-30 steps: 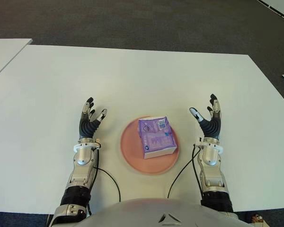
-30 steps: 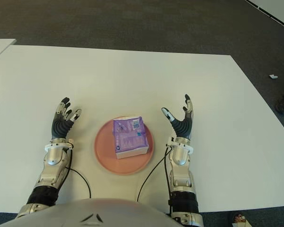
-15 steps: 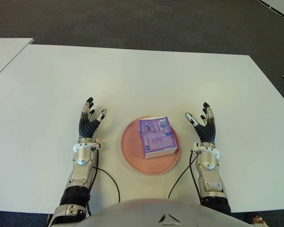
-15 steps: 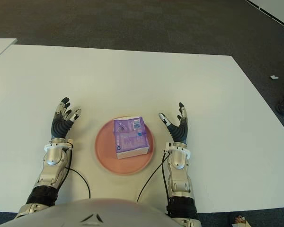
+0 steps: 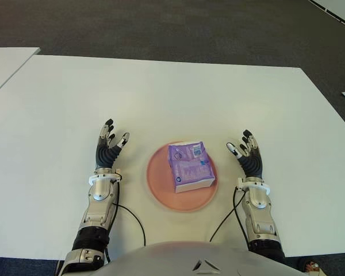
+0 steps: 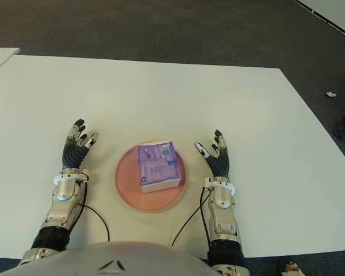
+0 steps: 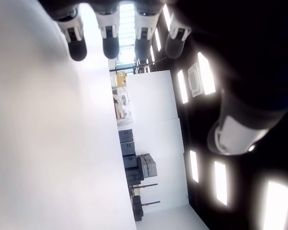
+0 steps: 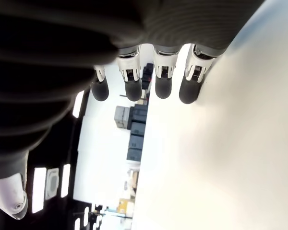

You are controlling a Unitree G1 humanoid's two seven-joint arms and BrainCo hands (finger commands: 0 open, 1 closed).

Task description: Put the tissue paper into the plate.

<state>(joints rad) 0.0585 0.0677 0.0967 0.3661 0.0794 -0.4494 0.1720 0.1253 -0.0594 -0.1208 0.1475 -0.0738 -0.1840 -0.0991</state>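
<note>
Right hand point(image 5: 250, 159) empty beside plated tissue pack point(image 5: 189, 167)

No text, brand or number can be read. A small pale label is seen on the top of the purple tissue pack point(image 5: 190, 166), but its print cannot be made out.

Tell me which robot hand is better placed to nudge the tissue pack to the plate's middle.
Right. The tissue pack sits toward the right of the plate, nearer the open right robot hand than the open left robot hand.
</note>
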